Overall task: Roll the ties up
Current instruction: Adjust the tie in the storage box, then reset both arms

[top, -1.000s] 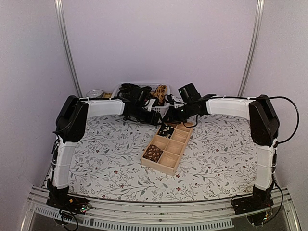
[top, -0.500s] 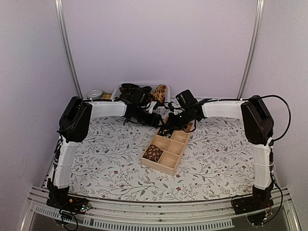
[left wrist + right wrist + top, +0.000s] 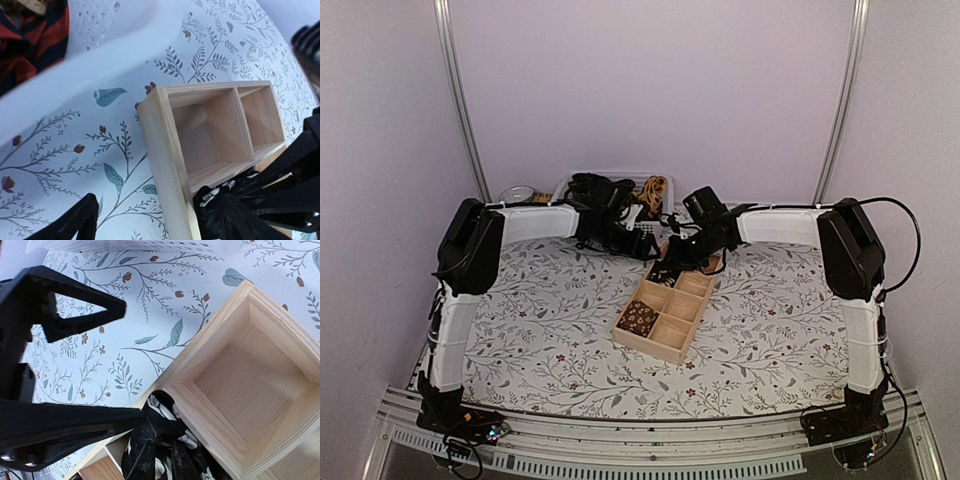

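Pinching black flowered tie (image 3: 160, 440) in right claw (image 3: 672, 265); tie in tray (image 3: 205, 335) compartment

I am driving this rig in what is plainly a robotics lab booth, not anyone's home. The wooden divided tray (image 3: 665, 310) rests on a floral tablecloth (image 3: 550, 320), which looks homely enough. Yet round the tray stand plain pale partition walls (image 3: 650, 90), with bare metal poles (image 3: 460, 100) rising behind it on either side. On the near side of the tray a slotted aluminium rail (image 3: 650, 440) edges the table. The left arm (image 3: 455, 320) and right arm (image 3: 865, 320) are bolted there, flanking the tray. A tangle of wires (image 3: 460, 452) and a small lit circuit board (image 3: 490, 432) lie at the left arm's base. A white plastic basket (image 3: 563, 186) sits behind the tray.
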